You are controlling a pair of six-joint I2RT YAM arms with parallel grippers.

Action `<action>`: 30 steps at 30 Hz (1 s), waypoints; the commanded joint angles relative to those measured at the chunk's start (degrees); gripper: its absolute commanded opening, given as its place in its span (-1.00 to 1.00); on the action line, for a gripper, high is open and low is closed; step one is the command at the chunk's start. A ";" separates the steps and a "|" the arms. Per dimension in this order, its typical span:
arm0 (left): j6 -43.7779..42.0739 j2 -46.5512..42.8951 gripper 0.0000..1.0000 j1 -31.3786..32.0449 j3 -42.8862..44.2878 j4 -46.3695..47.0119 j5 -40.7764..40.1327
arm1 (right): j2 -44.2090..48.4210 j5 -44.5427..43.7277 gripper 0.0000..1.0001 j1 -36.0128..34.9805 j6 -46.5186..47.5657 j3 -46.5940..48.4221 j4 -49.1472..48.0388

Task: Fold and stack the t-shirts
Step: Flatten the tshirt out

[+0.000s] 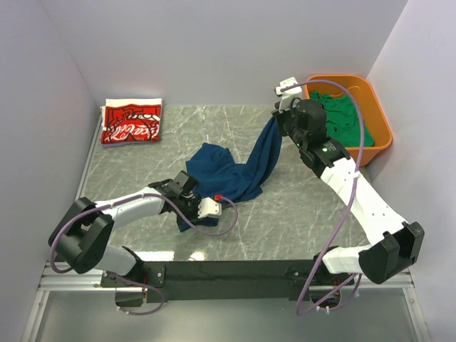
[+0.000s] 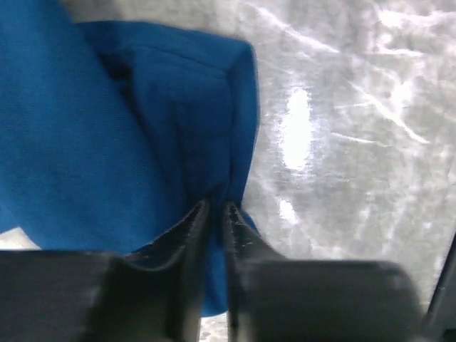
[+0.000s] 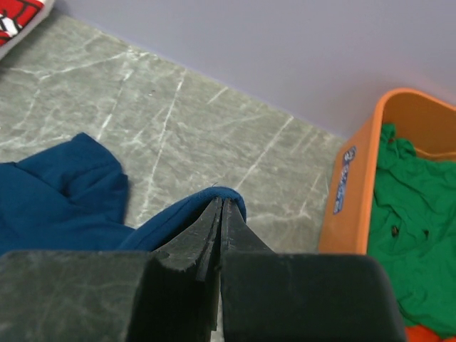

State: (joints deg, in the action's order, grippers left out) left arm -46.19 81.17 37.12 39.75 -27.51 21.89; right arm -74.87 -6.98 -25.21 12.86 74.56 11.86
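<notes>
Tabletop (image 1: 285,214) of grey marbled stone, seen from above, is closed in by pale walls on the left, back and right, with both arm bases along the near edge. A folded red t-shirt (image 1: 132,122) with white lettering lies flat in the far left corner, its left edge close to the wall. An orange tub (image 1: 381,139) fills the far right corner, and a crumpled green t-shirt (image 1: 342,114) sits inside it. The navy t-shirt (image 1: 228,171) stretches across the middle. One end is lifted off the stone to the right gripper (image 1: 279,117) just beside the tub, and the rest is bunched at the centre and trails toward the left gripper (image 1: 187,192) near the front left. Bare stone shows between the red shirt and the navy one, along the back wall, and across the near right beneath the right arm. From the left wrist, the two dark fingers (image 2: 192,242) stand almost together, pinching a folded edge of navy cloth. Blue fabric fills the left of this view, and shiny bare stone lies open to the right. From the right wrist, the fingers (image 3: 206,228) are pressed together on a small hump of navy cloth at their tips. Open stone runs behind them to the back wall, the tub's rim stands to the right with green cloth inside, and a red corner shows at the far left.
</notes>
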 commanded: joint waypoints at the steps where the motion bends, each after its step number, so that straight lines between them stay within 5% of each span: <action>1: 0.67 -0.63 -0.93 -0.47 -0.82 -6.04 -1.61 | 4.55 0.56 -1.00 2.00 -1.09 -0.30 2.10; 9: -9.44 -8.30 -0.99 -26.01 28.42 -42.06 24.42 | 12.55 6.01 -1.00 5.00 -0.91 0.05 12.83; 11: -6.20 -8.22 -0.99 -30.07 37.13 -42.89 28.01 | 14.57 6.81 -1.00 5.00 -0.91 0.23 14.16; 14: 4.41 -6.38 -0.99 -35.70 44.35 -34.40 28.56 | 14.23 6.46 -1.00 5.26 -0.30 0.05 11.71; 18: 21.55 -0.15 -0.99 -39.14 50.85 -9.99 23.57 | 7.39 6.01 -1.00 8.42 1.98 3.82 4.68; 21: 33.42 11.00 -0.99 -41.16 67.83 6.38 18.99 | -4.70 5.75 -1.00 11.49 3.13 11.98 -3.13; 27: 55.14 42.09 -0.99 -44.50 111.96 31.24 9.33 | -27.47 4.00 -1.00 15.63 2.08 51.20 -4.13; 30: 53.50 40.94 -0.99 -44.51 107.08 50.22 1.77 | -34.53 3.47 -1.00 15.98 2.69 64.08 -6.83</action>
State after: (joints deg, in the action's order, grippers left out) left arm 0.54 125.97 -7.05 145.62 -2.87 31.88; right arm -108.88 -1.78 -10.00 14.90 126.34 12.53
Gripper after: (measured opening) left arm 0.013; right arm 0.007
